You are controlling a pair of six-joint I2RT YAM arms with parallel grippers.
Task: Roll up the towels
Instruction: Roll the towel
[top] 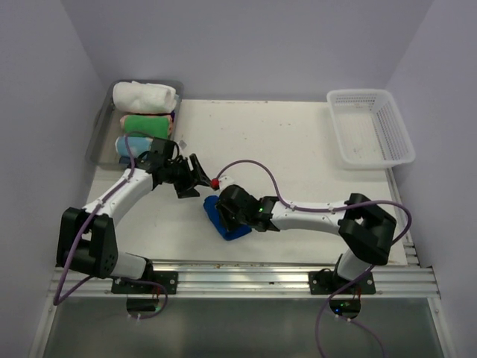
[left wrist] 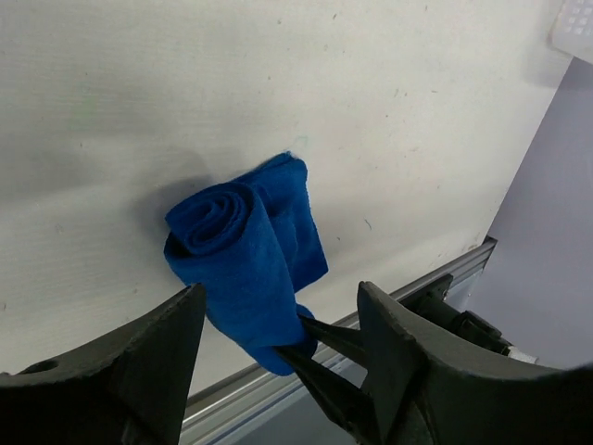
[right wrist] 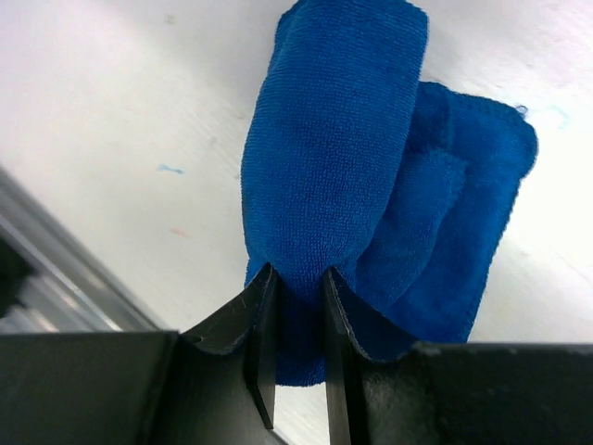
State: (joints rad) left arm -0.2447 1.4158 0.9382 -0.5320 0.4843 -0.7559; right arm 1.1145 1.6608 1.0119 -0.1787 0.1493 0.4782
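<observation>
Lilac walls frame a white tabletop (top: 313,164) where the right gripper (right wrist: 295,278) is clamped on one end of a royal blue towel (right wrist: 334,139), its jaws pinching the cloth between them. The towel lies near the table's front edge, wound into a tight spiral along most of its length, with a loose flap lying flat beside the roll. The left gripper (left wrist: 278,301) hangs just beyond it, jaws apart and holding nothing. At the far left corner, a white towel (top: 145,95) sits bundled, apparently rolled, in a grey bin (top: 99,119) beside a green towel (top: 147,123). Judging by this, several towels look done and the blue one is nearly finished, with only its flap left to tuck in.
</observation>
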